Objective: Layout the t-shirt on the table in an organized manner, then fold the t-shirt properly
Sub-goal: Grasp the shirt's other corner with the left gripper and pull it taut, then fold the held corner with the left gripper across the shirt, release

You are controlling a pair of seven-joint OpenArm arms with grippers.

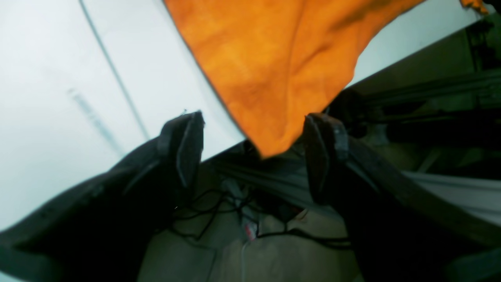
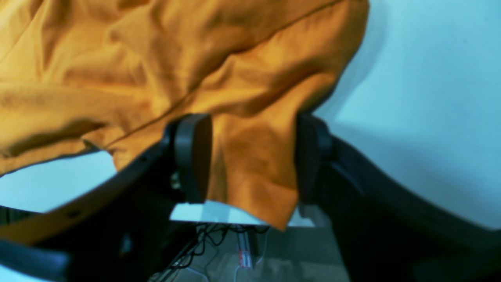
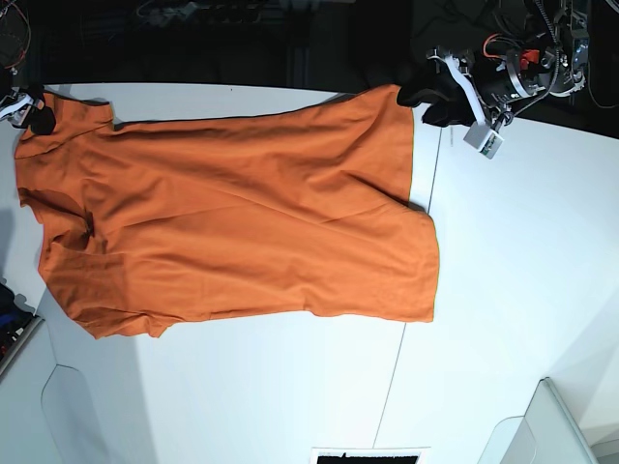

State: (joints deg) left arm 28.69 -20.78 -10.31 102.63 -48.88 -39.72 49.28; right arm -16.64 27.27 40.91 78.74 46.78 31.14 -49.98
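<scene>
1. The t-shirt (image 3: 232, 222) lies spread on the table (image 3: 522, 242), with its long axis running across the base view, from one gripper to the other.
2. The left gripper (image 1: 254, 152) sits at the far table edge, at the shirt's far corner on the base view's right. Its jaws stand wide apart, and the corner of the cloth hangs just between them, untouched as far as I can tell.
3. The right gripper (image 2: 250, 156) is at the opposite end. Its jaws are spread too, with a flap of cloth draped between the pads, not pinched.
4. Each arm is nearest its own end, so I judge any next pull to run along the long axis.
</scene>
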